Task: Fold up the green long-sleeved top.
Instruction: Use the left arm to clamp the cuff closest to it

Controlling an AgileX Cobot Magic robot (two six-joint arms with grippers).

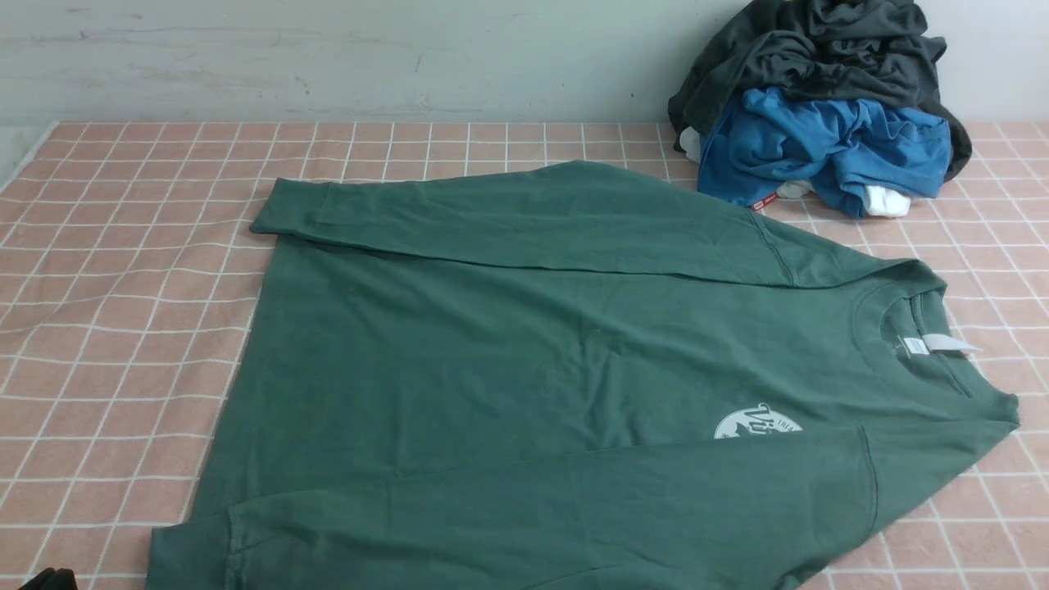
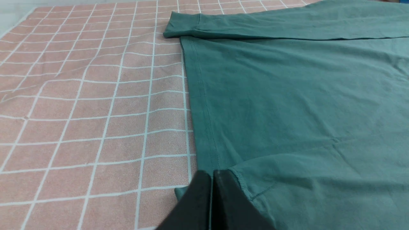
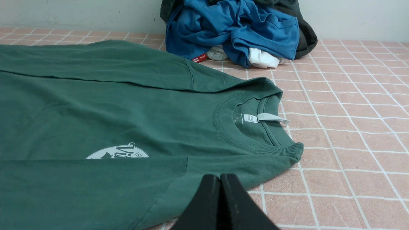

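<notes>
- A pink tablecloth (image 1: 123, 328) with a white grid covers the table, slightly rippled on the robot's left.
- A plain pale wall (image 1: 328, 57) stands behind it.
- The green long-sleeved top (image 1: 524, 352) lies flat mid-table, both sleeves folded across the body and the collar to the right.
- A heap of dark grey and blue clothes (image 1: 828, 98) sits against the wall, far right.
- The left gripper (image 2: 212, 195) is clenched by the hem corner, and the right gripper (image 3: 220, 195) is clenched by the near shoulder.

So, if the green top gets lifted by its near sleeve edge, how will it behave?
Probably floppy: the green top lies flat with wrinkles, so it should drape and sag. Likely light, being thin. The folded far sleeve may slide open, since nothing pins it.
</notes>
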